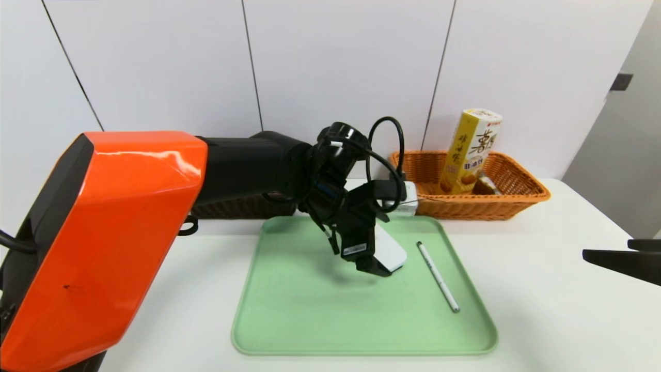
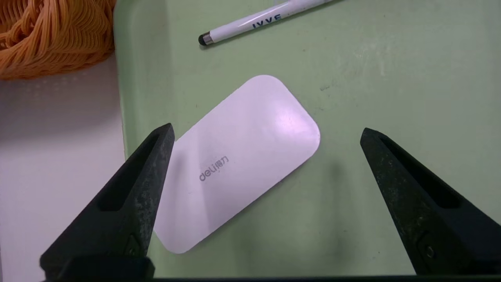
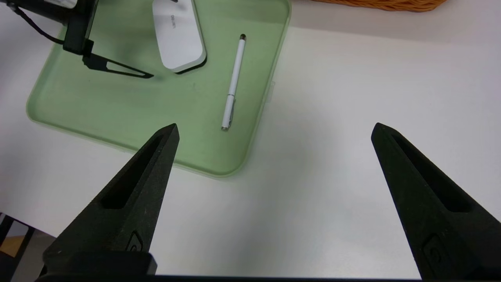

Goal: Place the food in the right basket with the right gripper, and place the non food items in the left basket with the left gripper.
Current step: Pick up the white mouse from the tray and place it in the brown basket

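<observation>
A flat white case (image 1: 391, 251) with rounded corners lies on the green tray (image 1: 289, 310), and a white stylus pen (image 1: 438, 276) rests to its right. My left gripper (image 1: 369, 263) hovers open just above the case (image 2: 242, 156); one finger (image 2: 133, 196) stands over the case's end and the other over bare tray. The pen (image 2: 258, 21) lies beyond it. My right gripper (image 3: 274, 127) is open and holds nothing, above bare table right of the tray, at the head view's right edge (image 1: 619, 258). The orange right basket (image 1: 516, 199) holds a tall yellow snack box (image 1: 471, 150).
A dark left basket (image 1: 237, 206) stands behind the tray, mostly hidden by my left arm. A small brown packet (image 1: 485, 186) lies in the orange basket beside the box. White table (image 1: 542, 310) surrounds the tray; a white wall runs behind.
</observation>
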`<state>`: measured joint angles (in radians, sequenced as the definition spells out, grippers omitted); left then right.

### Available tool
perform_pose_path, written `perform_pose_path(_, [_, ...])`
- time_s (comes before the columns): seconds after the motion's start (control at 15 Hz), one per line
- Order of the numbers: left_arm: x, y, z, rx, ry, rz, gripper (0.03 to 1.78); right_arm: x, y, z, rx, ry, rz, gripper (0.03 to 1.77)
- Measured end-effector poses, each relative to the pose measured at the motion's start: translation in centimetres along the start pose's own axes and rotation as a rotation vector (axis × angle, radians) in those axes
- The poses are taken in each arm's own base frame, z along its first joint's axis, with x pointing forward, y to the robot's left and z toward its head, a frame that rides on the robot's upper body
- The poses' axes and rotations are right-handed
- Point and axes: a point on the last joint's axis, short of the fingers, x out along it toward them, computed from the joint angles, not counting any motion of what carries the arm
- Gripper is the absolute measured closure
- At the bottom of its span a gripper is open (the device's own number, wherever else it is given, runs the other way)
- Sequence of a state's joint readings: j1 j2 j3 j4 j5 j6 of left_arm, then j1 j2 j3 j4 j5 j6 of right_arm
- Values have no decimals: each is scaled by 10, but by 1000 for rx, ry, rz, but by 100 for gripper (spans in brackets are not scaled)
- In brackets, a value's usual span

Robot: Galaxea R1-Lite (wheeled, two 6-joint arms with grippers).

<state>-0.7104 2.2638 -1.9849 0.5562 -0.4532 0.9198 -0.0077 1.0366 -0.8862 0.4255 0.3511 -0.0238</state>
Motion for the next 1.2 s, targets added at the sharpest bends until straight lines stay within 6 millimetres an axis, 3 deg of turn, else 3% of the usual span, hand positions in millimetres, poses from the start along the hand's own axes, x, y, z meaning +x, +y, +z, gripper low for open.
perform_pose_path(0.47, [9, 2, 8, -294, -79, 1, 12, -1, 1, -5, 3, 3, 0, 10])
perform_pose_path(0.87, [22, 1, 4, -382, -63, 7, 12, -1, 0, -8, 6, 9, -1, 10])
perform_pose_path(1.2, [17, 0, 12, -512, -22, 96, 12, 0, 1, -7, 18, 9, 27, 10])
